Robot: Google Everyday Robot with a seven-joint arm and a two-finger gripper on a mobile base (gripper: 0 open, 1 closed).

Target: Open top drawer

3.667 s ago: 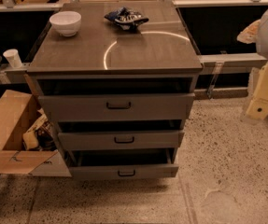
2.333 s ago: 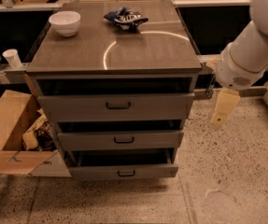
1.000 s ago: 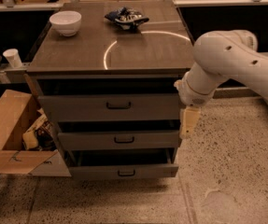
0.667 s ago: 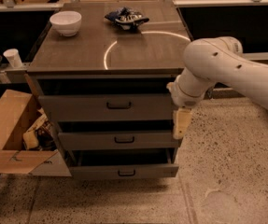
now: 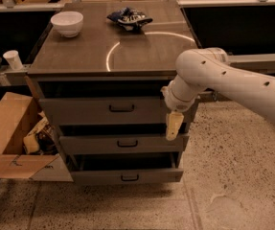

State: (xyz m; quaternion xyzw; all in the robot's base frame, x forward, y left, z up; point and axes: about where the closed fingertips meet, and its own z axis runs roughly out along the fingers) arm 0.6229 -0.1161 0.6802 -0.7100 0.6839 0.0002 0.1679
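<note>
The top drawer (image 5: 84, 111) is the tallest grey front of the cabinet, just under the tabletop, with a black bar handle (image 5: 121, 109) at its centre. Its front stands a little proud of the cabinet, with a dark gap above it. My gripper (image 5: 174, 126) hangs from the white arm (image 5: 223, 80) that reaches in from the right. It points down in front of the right end of the top drawer, at the drawer's lower edge. It is well to the right of the handle and holds nothing that I can see.
Two shallower grey drawers (image 5: 127, 143) (image 5: 127, 176) sit below, both slightly out. On the cabinet top (image 5: 142, 51) are a white bowl (image 5: 67, 23) and a dark crumpled bag (image 5: 129, 18). An open cardboard box (image 5: 10, 128) stands at the left; a paper cup (image 5: 13, 59) is behind it.
The arm has swung in from the right side, and the gripper has moved left to the right end of the top drawer front. The drawers have not moved.
</note>
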